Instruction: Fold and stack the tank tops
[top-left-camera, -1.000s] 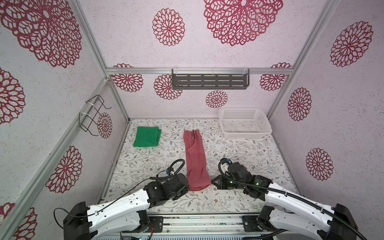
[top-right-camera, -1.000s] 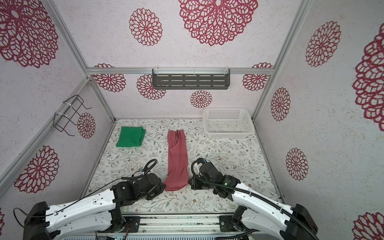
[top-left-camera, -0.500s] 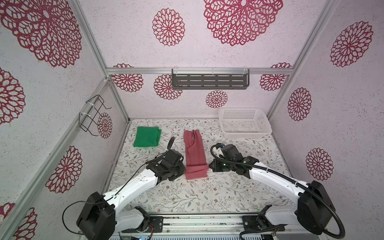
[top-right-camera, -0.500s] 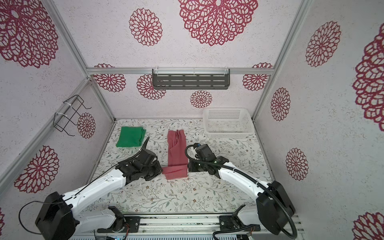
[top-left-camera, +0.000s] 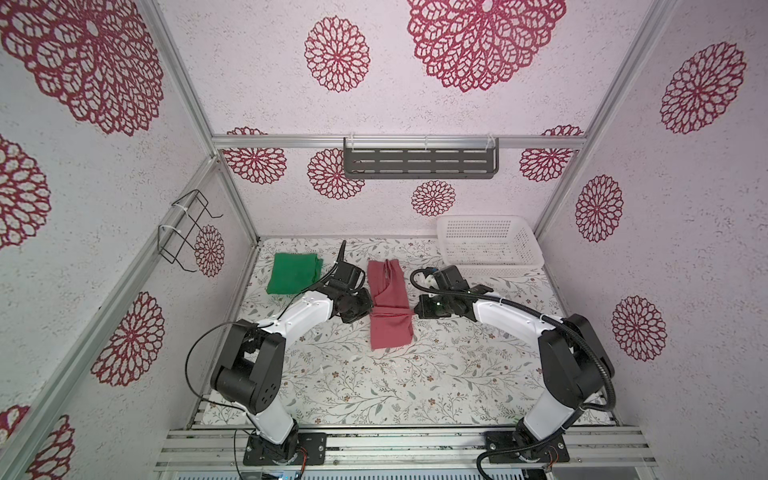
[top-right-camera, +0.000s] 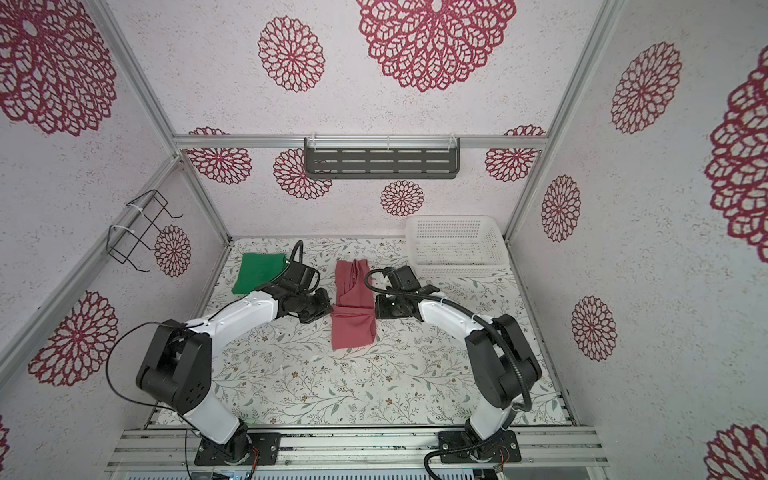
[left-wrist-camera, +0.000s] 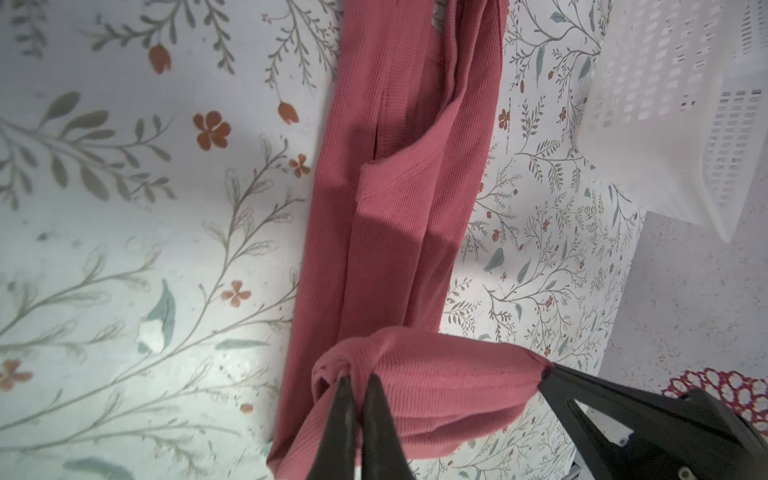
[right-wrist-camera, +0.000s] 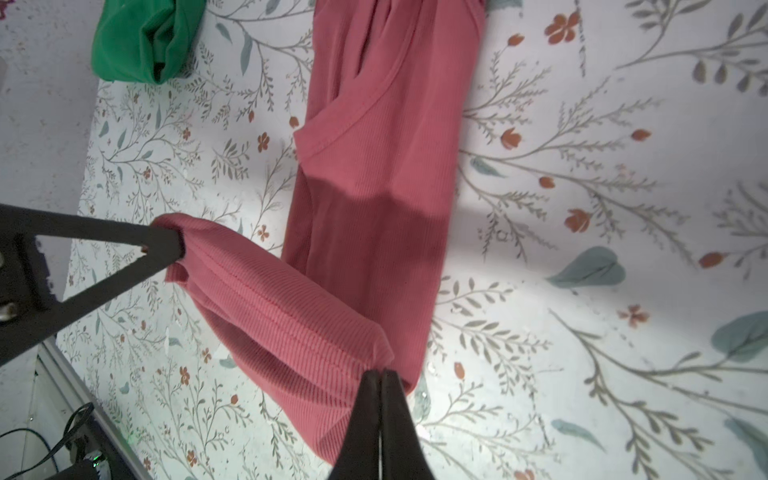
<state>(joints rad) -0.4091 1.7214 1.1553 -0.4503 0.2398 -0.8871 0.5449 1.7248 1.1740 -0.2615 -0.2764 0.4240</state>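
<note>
I have the left pincer (left-wrist-camera: 357, 380) clamped on one hem corner of the pinkish-red tank top (top-left-camera: 390, 291) and the right pincer (right-wrist-camera: 380, 372) clamped on the other. The hem is held taut between them above the garment's middle, with the strap end flat on the floral surface (top-left-camera: 374, 386) beyond both. The folded green tank top (top-left-camera: 294, 274) lies apart, past the left pincer's outer side, and the white perforated basket (top-left-camera: 490, 266) sits past the right pincer.

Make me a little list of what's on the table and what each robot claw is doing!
pink top: long strip, near end lifted over itself
green top: folded, far left, apart from the pink one
basket: white, far right corner
left gripper: shut on pink top's corner
right gripper: shut on the other corner
</note>
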